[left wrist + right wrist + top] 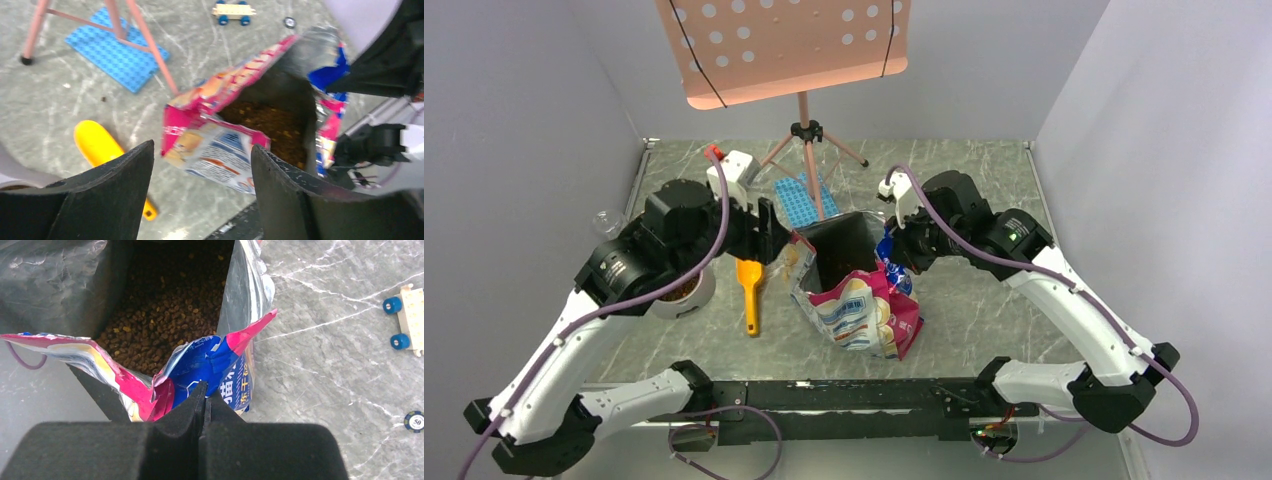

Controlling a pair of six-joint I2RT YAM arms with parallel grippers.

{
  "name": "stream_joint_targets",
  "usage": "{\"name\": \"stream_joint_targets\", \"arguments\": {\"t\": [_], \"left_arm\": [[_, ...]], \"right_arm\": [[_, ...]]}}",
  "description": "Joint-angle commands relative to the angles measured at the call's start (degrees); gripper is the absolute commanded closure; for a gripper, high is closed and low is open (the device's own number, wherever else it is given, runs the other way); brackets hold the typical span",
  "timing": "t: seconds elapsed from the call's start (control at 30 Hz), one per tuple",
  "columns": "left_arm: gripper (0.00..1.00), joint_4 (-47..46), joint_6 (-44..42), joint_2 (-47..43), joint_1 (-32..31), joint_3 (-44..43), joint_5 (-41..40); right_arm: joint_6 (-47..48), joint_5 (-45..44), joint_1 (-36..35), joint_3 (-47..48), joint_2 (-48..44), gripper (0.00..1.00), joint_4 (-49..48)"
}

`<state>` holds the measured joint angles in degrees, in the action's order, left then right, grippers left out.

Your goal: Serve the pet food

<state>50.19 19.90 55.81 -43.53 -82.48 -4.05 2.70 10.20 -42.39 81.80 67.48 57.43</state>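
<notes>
The pink-and-blue foil bag [861,310] stands open at the table's middle. Dark brown pet food [165,305] fills it and also shows in the left wrist view [270,125]. My right gripper [204,390] is shut on the bag's torn blue right rim [210,360] and holds the mouth open; in the top view it [894,245] is at the bag's right side. My left gripper [200,155] is open and empty, hovering above the table just left of the bag, in the top view [771,235]. The yellow scoop [750,285] lies on the table below it.
A bowl [699,300] with some kibble sits at the left, partly under my left arm. A pink stand [804,130] and a blue studded plate [117,55] are behind the bag. A toy car [407,315] and a chip [414,421] lie to the right.
</notes>
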Motion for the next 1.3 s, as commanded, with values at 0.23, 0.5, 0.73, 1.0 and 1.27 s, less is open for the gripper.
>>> {"name": "stream_joint_targets", "arguments": {"t": [0.23, 0.5, 0.73, 1.0, 1.27], "left_arm": [[0.13, -12.74, -14.28, 6.62, 14.51, 3.42, 27.86], [0.21, -16.67, -9.41, 9.21, 14.88, 7.23, 30.27], [0.46, -13.10, -9.90, 12.72, 13.58, 5.41, 21.59], [0.97, -12.50, -6.09, 16.18, 13.57, 3.54, 20.17], [1.00, -7.36, 1.72, 17.57, 13.62, 0.61, 12.35]], "right_arm": [[-1.62, 1.19, 1.47, 5.03, 2.94, 1.00, 0.58], [-9.76, -7.16, 1.49, 6.17, 3.44, 1.00, 1.75], [-14.19, -10.07, 1.44, 6.29, 1.84, 1.00, 5.61], [-19.97, -16.67, -1.86, 13.69, 3.36, 0.27, 15.51], [-28.09, -15.56, -15.25, 13.85, 0.65, 0.27, 12.86]]}}
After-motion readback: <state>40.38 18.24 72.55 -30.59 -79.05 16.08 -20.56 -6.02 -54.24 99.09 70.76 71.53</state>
